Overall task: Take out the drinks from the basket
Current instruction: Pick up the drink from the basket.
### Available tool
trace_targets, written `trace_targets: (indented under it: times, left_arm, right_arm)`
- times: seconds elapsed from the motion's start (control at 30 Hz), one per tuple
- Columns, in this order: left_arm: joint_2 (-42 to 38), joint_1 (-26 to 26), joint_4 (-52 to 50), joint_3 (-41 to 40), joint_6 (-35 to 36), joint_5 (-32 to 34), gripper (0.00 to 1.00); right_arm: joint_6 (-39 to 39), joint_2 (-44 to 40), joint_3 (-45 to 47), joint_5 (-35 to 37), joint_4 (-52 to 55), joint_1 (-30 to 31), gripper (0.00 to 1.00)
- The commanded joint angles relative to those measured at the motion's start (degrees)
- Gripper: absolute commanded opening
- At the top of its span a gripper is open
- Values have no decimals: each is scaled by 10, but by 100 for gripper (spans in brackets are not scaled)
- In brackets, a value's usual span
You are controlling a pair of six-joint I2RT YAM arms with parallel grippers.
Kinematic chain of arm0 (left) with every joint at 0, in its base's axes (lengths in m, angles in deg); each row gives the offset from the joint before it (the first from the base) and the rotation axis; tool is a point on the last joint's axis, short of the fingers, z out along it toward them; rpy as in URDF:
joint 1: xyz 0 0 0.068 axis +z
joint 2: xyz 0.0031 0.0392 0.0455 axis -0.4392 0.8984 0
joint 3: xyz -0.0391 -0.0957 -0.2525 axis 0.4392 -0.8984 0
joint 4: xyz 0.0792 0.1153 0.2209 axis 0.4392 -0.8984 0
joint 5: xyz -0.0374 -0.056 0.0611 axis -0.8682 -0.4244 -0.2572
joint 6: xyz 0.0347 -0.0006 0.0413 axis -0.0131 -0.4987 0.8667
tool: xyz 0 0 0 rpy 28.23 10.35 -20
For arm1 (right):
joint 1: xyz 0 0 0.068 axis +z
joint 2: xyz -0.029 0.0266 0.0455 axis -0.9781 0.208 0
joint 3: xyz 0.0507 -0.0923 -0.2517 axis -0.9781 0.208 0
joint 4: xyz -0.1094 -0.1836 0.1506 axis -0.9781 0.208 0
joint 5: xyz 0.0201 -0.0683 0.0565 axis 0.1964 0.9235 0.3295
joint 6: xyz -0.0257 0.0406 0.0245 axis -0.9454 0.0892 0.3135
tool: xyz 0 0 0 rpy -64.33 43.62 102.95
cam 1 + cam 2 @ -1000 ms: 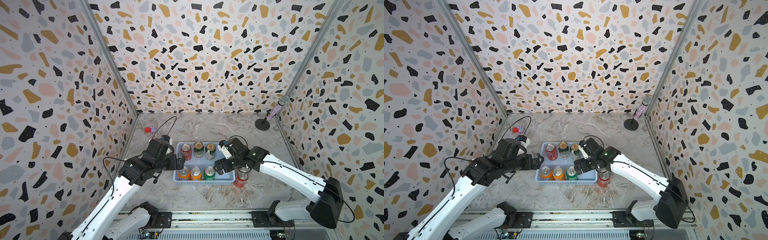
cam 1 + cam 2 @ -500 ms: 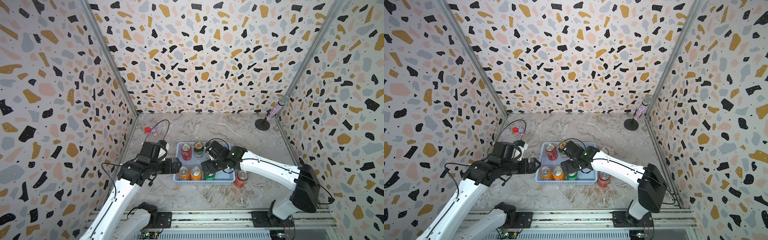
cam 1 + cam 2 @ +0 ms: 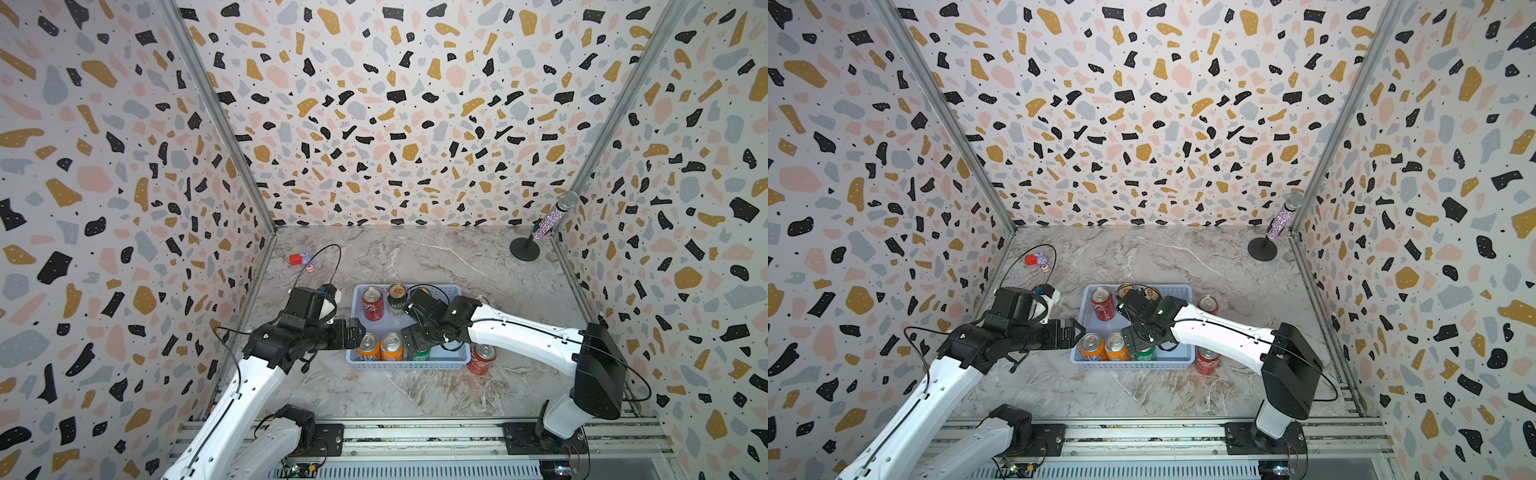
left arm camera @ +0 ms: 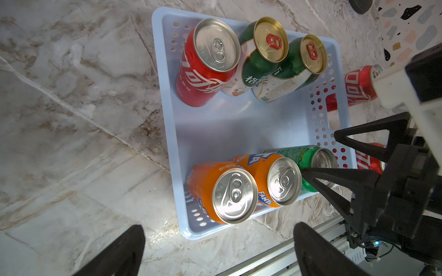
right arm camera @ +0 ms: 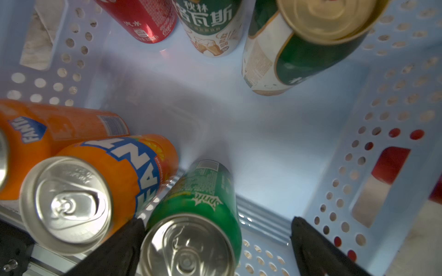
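The pale blue basket (image 3: 409, 365) holds a red can (image 3: 372, 303), two dark green-and-white cans (image 4: 260, 57), two orange cans (image 3: 380, 347) and a bright green can (image 5: 193, 203) in its near row. My right gripper (image 5: 217, 221) is open and level with the can tops. It straddles the bright green can, with one finger (image 5: 119, 246) against the orange can (image 5: 107, 172) and the other (image 5: 315, 248) in free basket space. My left gripper (image 4: 218, 225) is open and empty, just outside the basket's left near corner. Two red cans (image 3: 1206, 359) (image 3: 1207, 304) stand outside the right wall.
A glittery microphone on a round stand (image 3: 524, 249) is at the back right corner. A small red toy (image 3: 296, 259) lies at the back left. Patterned walls close three sides and a metal rail (image 3: 415, 434) runs along the front.
My right gripper has swung left from the basket's right end into the near row, over the bright green can. My left gripper drifted slightly toward the near side.
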Motion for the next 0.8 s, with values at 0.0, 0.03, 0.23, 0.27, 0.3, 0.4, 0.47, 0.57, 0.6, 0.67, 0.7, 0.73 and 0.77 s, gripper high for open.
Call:
trace_targets:
  times: [0.0, 0.03, 0.23, 0.27, 0.3, 0.4, 0.47, 0.57, 0.6, 0.67, 0.7, 0.73, 0.77]
  left_arm:
    - [-13, 3, 25, -6, -5, 18, 100]
    - [-16, 2, 25, -6, -4, 25, 100]
    - [-17, 2, 32, -11, -10, 32, 100]
    - [-15, 2, 31, -11, -11, 32, 100]
    - [-14, 2, 31, -10, -12, 32, 100]
    - [-14, 2, 31, -11, -14, 32, 100]
    - [-16, 2, 34, -13, -18, 31, 100]
    - [-15, 2, 36, -13, -22, 37, 100]
    - [-16, 2, 37, -13, -24, 38, 100]
    - [-18, 3, 37, -13, -30, 36, 100]
    - [-19, 2, 37, -13, -33, 30, 100]
    - [-20, 3, 39, -13, -39, 22, 100]
    - [-20, 2, 40, -13, -45, 13, 100]
  right_arm:
    - [-9, 19, -2, -17, 32, 1, 98]
    - [-8, 23, -1, -19, 30, 1, 98]
    - [-11, 22, 17, -3, 19, 1, 95]
    - [-13, 21, 20, -4, 17, 1, 95]
    - [-13, 21, 23, -4, 15, 0, 94]
    - [-12, 26, 28, -8, 12, 0, 91]
    - [-11, 28, 36, -14, 3, 0, 89]
    - [-9, 27, 47, -16, -14, 1, 85]
    - [-9, 26, 48, -15, -16, 0, 83]
    - [-12, 21, 48, -13, -17, 0, 76]
    - [-15, 19, 48, -12, -17, 0, 71]
    - [-16, 14, 48, -8, -17, 0, 65]
    - [-17, 8, 49, -3, -16, 0, 60]
